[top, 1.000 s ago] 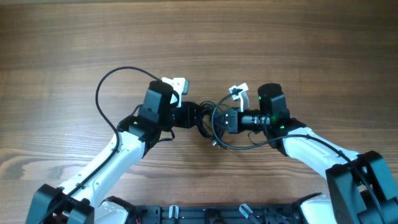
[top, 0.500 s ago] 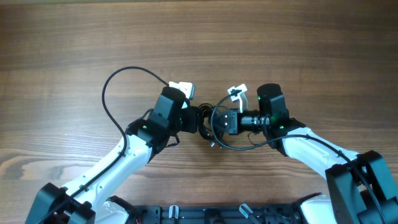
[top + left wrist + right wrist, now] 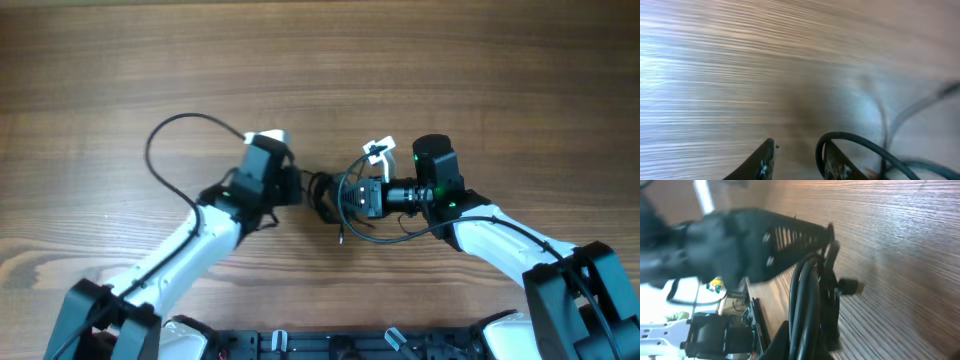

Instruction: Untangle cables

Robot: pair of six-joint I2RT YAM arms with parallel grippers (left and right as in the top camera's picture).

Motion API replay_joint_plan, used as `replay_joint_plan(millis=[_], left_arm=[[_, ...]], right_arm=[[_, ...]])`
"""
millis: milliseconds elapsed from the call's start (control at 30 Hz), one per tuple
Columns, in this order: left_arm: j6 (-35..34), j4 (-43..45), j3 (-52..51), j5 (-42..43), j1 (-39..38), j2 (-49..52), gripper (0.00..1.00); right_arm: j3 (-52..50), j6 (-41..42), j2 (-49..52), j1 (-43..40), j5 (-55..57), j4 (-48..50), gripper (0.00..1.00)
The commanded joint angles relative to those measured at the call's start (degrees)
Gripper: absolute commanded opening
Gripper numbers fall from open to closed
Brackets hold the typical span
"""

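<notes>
The cables [image 3: 326,190] are thin black cords bunched in a small knot at mid-table between my two grippers. My right gripper [image 3: 347,196] is shut on the bunch; in the right wrist view several strands [image 3: 807,292] run up between its fingers and a small plug [image 3: 850,286] sticks out sideways. One loose end [image 3: 342,237] trails toward the front. My left gripper [image 3: 304,186] sits just left of the knot. In the left wrist view its jaws [image 3: 795,149] stand apart over bare wood, and a black cord loop [image 3: 850,138] arches over the right finger.
The wooden table [image 3: 320,60] stretches out behind both arms. A thick black robot wire [image 3: 158,150] loops out left of the left arm. The left arm's dark body [image 3: 735,235] fills the upper left of the right wrist view.
The left arm has drawn back to the left, away from the knot, and its jaws have narrowed. The right arm has held still with the bunch; a loose end now trails lower.
</notes>
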Motion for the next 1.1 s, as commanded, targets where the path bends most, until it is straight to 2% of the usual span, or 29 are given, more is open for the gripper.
replay_joint_plan(millis=[0,100,233,333,433,533,600,700,833,1067], left_arm=[[-4.48,0.7,-0.72,-4.24,5.99,1.42,0.34],[3.32,2.4,-0.72,6.67,5.92,1.4,0.37],[3.78,2.49,-0.63,8.17,5.99,0.26,0.41],[3.74,2.64,-0.02,10.47,6.23,-4.2,0.45],[3.74,2.56,0.11,10.43,7.78,-9.64,0.53],[3.76,1.46,0.11,11.32,10.27,-15.21,0.59],[4.42,1.05,0.11,15.76,11.69,-18.38,0.64],[13.77,0.04,0.11,25.59,11.98,-20.33,0.63],[22.32,-5.38,0.11,31.91,11.98,-20.37,0.59],[28.22,-7.1,0.11,38.99,11.96,-20.37,0.6]], right_arm=[[0.33,-0.72,-0.02,-0.17,-7.34,-0.15,0.04],[0.33,-0.83,-0.02,-0.17,-6.97,-0.11,0.04],[0.33,-1.36,-0.02,-0.17,-6.64,-0.11,0.04],[0.33,-4.52,-0.02,-0.2,-6.16,-0.13,0.04],[0.33,-14.27,-0.02,-0.2,-6.27,-0.09,0.04],[0.33,-18.05,-0.02,-0.2,-12.5,3.56,0.04],[0.33,-18.32,-0.02,-0.2,-16.94,9.16,0.04],[0.33,-18.05,-0.02,-0.61,-17.35,11.28,0.04],[0.33,-16.13,-0.02,-2.43,-19.65,10.78,0.04],[0.33,-16.11,0.0,-3.91,-20.31,9.42,0.04]])
